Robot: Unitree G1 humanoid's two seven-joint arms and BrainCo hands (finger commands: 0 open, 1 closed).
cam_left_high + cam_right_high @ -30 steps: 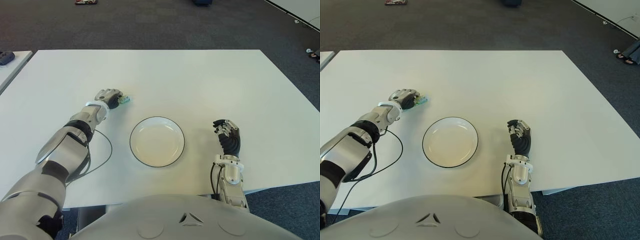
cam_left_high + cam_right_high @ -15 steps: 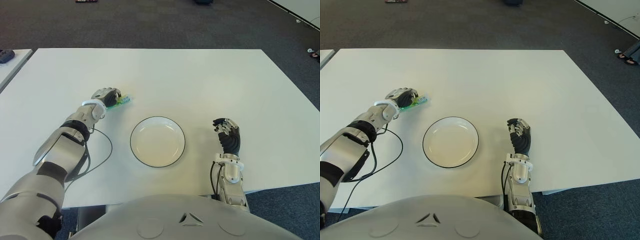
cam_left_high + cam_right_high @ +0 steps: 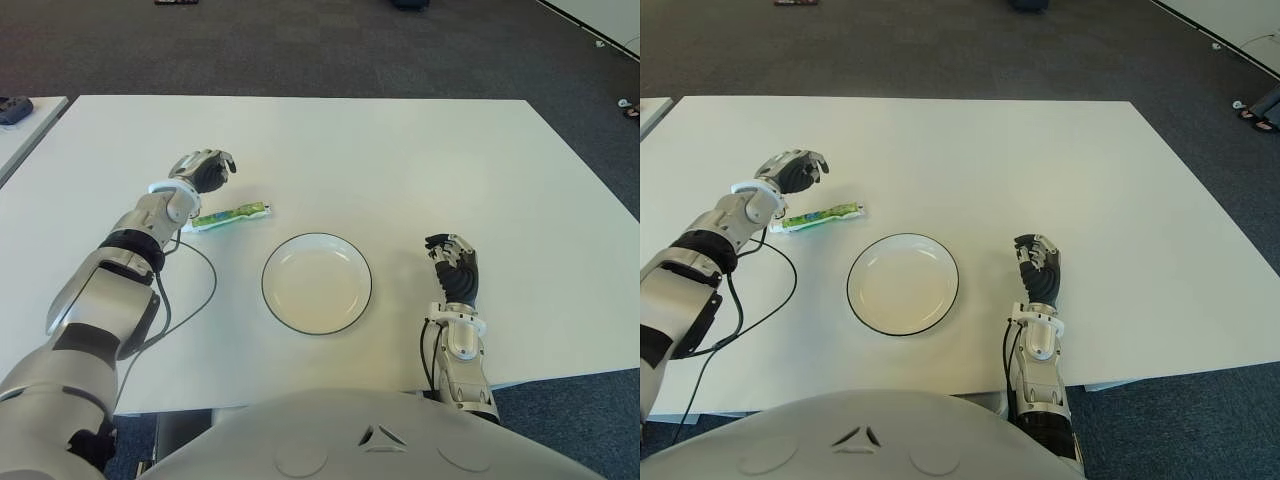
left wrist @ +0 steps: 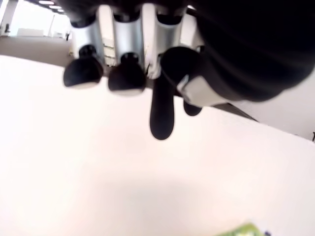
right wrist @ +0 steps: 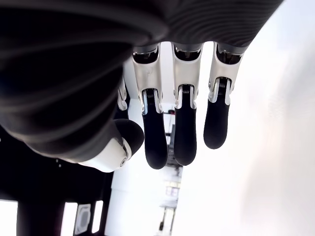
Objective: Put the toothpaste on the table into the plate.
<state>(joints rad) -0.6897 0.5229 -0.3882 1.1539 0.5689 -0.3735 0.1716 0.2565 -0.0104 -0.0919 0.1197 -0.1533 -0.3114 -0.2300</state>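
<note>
A: Where is the toothpaste?

B: Flat on the white table, at about ten o'clock from the plate and clear of its rim. It is a green and white tube, lying nearly crosswise, one end pointing toward the plate's far side.

A: And the left hand?

B: At about eleven o'clock from the tube, near it but apart. In the left wrist view its fingers hang loosely curved with nothing between them, and only a green corner of the tube shows at the picture's edge.

A: The right hand?

B: At three o'clock from the plate, near the table's front edge. Its fingers are gently bent and empty.

A: Anything in the plate?

B: Only its bare white bowl inside the dark rim.
</note>
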